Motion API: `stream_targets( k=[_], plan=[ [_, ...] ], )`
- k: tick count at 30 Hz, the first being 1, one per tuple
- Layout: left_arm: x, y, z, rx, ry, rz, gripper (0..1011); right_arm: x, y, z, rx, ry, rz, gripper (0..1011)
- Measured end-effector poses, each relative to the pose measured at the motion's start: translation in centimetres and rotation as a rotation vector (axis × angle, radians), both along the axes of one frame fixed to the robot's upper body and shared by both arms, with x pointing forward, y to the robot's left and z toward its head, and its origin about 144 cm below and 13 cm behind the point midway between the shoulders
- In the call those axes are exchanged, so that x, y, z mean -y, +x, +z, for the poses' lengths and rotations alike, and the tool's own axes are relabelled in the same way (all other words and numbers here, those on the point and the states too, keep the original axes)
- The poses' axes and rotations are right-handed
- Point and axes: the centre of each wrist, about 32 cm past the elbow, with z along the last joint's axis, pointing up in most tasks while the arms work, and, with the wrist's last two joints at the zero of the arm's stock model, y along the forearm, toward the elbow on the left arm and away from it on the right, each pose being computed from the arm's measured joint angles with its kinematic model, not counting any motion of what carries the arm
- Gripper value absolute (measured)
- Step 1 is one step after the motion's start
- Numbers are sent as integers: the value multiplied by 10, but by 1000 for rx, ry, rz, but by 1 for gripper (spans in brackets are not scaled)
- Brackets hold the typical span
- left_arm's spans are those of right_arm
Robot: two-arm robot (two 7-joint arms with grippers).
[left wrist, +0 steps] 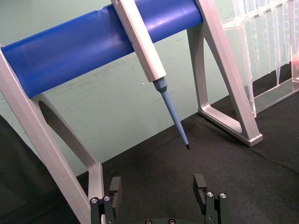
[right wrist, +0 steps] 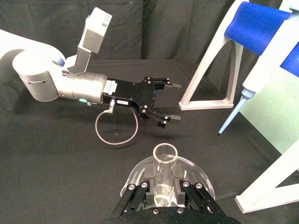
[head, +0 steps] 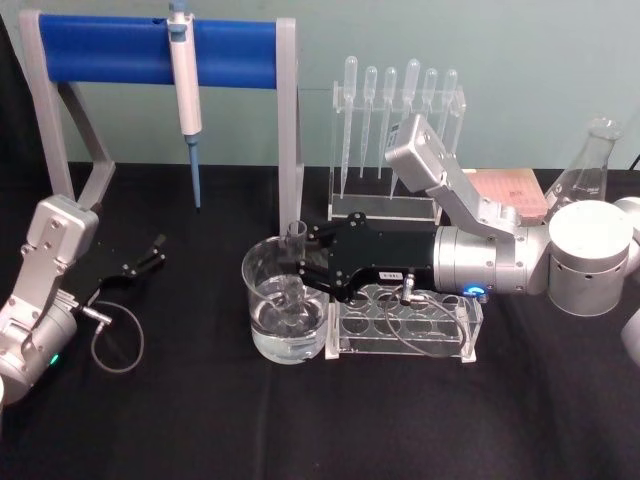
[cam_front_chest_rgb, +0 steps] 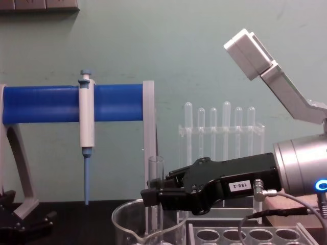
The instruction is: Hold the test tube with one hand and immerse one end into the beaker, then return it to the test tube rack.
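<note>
The test tube (head: 294, 237) stands upright with its lower end inside the beaker (head: 256, 300), which holds clear liquid. My right gripper (head: 304, 262) reaches in from the right over the beaker's rim and is shut on the tube just below its open top. In the right wrist view the test tube (right wrist: 164, 173) sits between the fingers of the right gripper (right wrist: 163, 190), with the beaker (right wrist: 200, 173) beneath. The chest view shows the test tube (cam_front_chest_rgb: 155, 176) rising above the right gripper (cam_front_chest_rgb: 151, 197) and the beaker (cam_front_chest_rgb: 122, 224). My left gripper (head: 150, 256) rests open on the table at the left, holding nothing.
A blue-bar stand (head: 120, 50) holding a white-and-blue pipettor (head: 186, 90) fills the back left. Behind my right arm is a rack of plastic pipettes (head: 395, 100). A clear tube rack (head: 400, 325) stands right of the beaker. A glass flask (head: 590, 165) is at far right.
</note>
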Motion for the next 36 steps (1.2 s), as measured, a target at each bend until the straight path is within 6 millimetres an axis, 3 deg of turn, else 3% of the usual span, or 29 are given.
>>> stream_targets(
  k=[36],
  plan=[
    [0,0,0,0,0,0,1000,0,0,0,0,0,0,243]
  ],
)
